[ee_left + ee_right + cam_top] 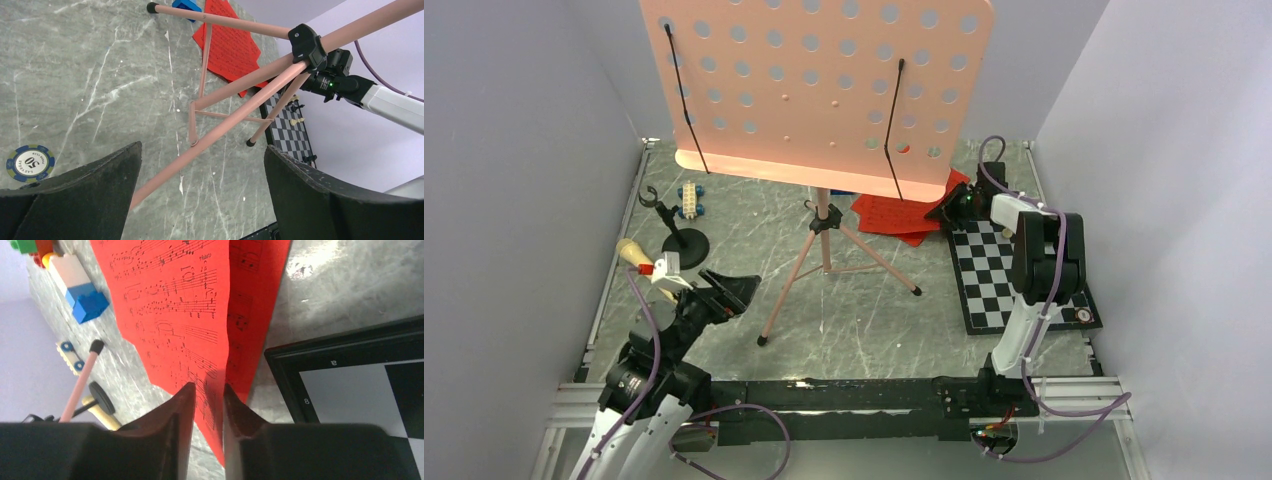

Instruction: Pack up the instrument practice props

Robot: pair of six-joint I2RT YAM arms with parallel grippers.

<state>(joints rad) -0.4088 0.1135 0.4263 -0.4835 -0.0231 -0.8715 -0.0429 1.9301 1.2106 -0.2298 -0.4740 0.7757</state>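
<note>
Pinching the near corner of the red sheet-music pages (170, 305), my right pincer (209, 392) presses its fingers almost together on the paper. The sheets run lengthwise away from me, just beside the black-framed chessboard (350, 370), well apart from my spread left pincer (201, 147).

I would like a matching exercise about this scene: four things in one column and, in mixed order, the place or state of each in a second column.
1. left gripper
2. right gripper
3. chessboard
4. mic stand

a. lies on the right side of the table
b. open
c. stands on the left side of the table
d. shut on sheet music

Pairs: 1-b, 2-d, 3-a, 4-c
</note>
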